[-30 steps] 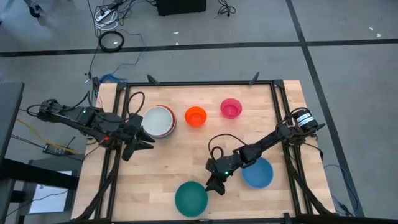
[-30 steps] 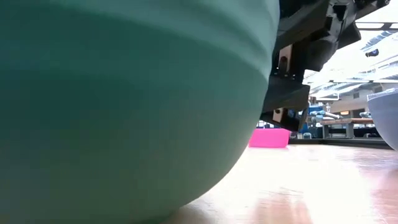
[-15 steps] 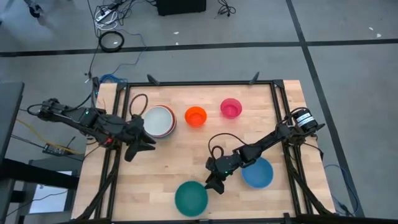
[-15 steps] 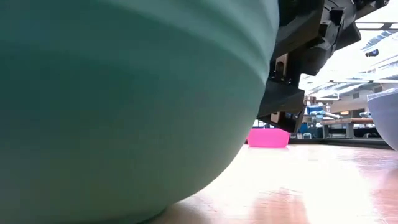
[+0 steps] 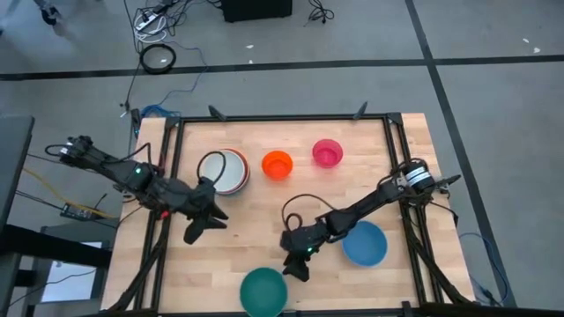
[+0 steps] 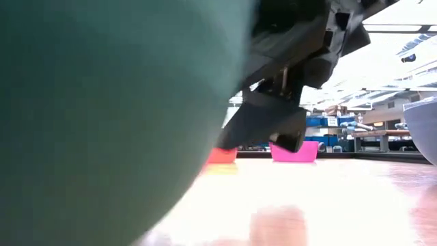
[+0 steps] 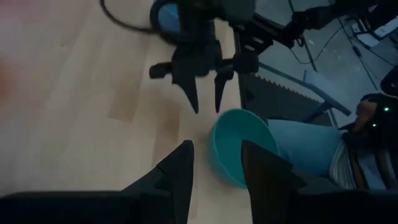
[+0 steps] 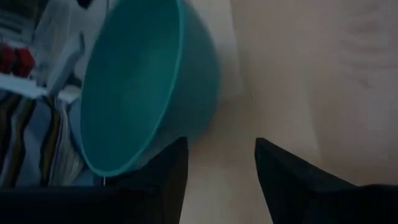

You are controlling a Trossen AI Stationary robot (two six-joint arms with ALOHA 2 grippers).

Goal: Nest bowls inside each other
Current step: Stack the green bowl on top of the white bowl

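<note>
A teal bowl (image 5: 264, 291) stands upright on its base at the table's near edge; it also fills the low view's left (image 6: 102, 116). My right gripper (image 5: 295, 269) is open just right of and beyond it, slanting down, with the bowl (image 8: 143, 87) beside one finger, not between the two. My left gripper (image 5: 204, 229) hangs open above bare wood left of the middle and looks at the teal bowl (image 7: 239, 146) and my right gripper (image 7: 206, 109). A blue bowl (image 5: 364, 244) sits under my right arm. At the far left is a white-topped stack of bowls (image 5: 225, 172). My right gripper has one finger (image 8: 165, 171) close by the teal bowl's outer wall (image 8: 202, 118), low down on the side toward the table's right. I cannot tell whether it touches the wall. The bowl stands on the table.
A small orange bowl (image 5: 277, 164) and a magenta bowl (image 5: 327, 152) stand at the far middle, and show again in the low view (image 6: 295, 152). A black frame (image 5: 282, 117) runs round the table. Bare wood lies between the two arms.
My right gripper has gone toward the table's left and near edges, at the teal bowl. The bowl has slid toward the near edge and a little left, still upright. My left gripper has moved toward the near edge and the table's middle. Both grippers stay open.
</note>
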